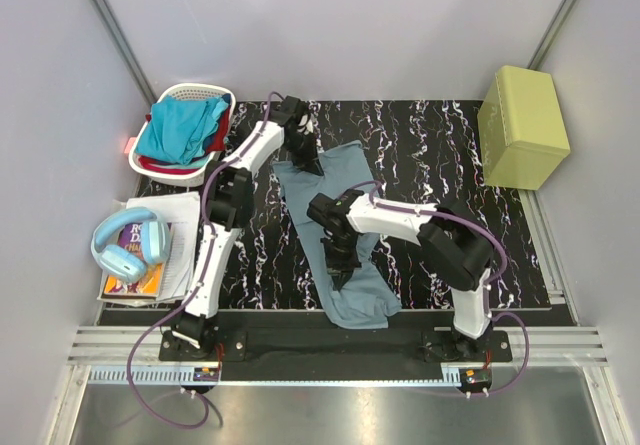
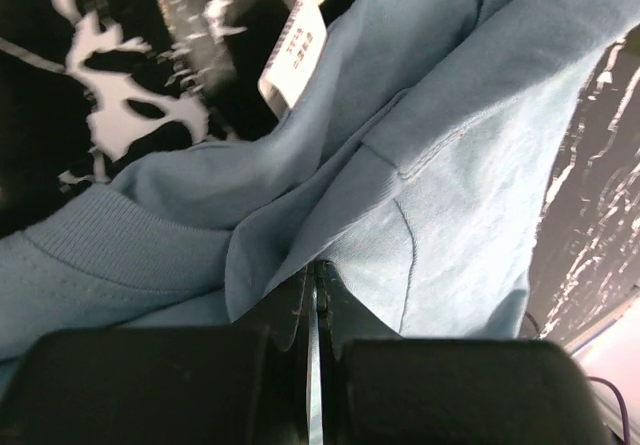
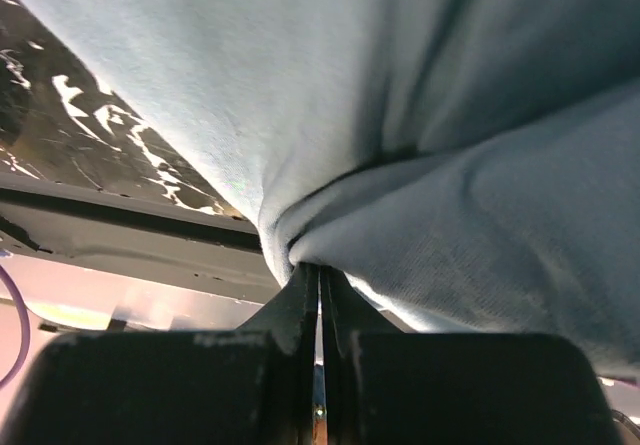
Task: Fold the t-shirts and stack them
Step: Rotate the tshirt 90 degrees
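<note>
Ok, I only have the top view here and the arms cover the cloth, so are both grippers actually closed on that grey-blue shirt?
Observer: In the left wrist view, the left gripper is shut, pinching a fold of the grey-blue t-shirt.
Operator: And the right one?
Observer: The right wrist view shows the right gripper shut on a bunched fold too.
Operator: Which end does the left one have?
Observer: The neck end. The ribbed collar lies just beside that gripper.
</note>
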### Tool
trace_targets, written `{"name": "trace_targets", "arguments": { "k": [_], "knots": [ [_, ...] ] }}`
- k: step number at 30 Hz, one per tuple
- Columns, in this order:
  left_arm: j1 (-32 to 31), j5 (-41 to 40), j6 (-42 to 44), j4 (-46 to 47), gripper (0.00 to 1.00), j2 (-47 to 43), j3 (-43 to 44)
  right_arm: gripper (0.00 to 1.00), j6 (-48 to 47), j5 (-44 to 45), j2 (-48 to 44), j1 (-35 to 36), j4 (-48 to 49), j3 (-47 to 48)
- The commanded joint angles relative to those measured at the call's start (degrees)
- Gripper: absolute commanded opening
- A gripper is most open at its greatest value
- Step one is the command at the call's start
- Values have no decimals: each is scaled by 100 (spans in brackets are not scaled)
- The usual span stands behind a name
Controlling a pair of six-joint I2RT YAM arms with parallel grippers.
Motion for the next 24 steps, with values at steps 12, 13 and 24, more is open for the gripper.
{"name": "trace_targets", "arguments": {
  "k": [12,13,24],
  "knots": [
    [-49,-958,184,324,55,-1626,-184,63,-231,2219,-1089,68,-418,818],
    [-40,-1116,158,359,67,-1813,-272,70,-284,2325,-1142,-19,-498,950],
    [-110,-1354,184,860,99,-3237,-2221,47,-829,2748,-888,-1478,-306,2093]
  ]
}}
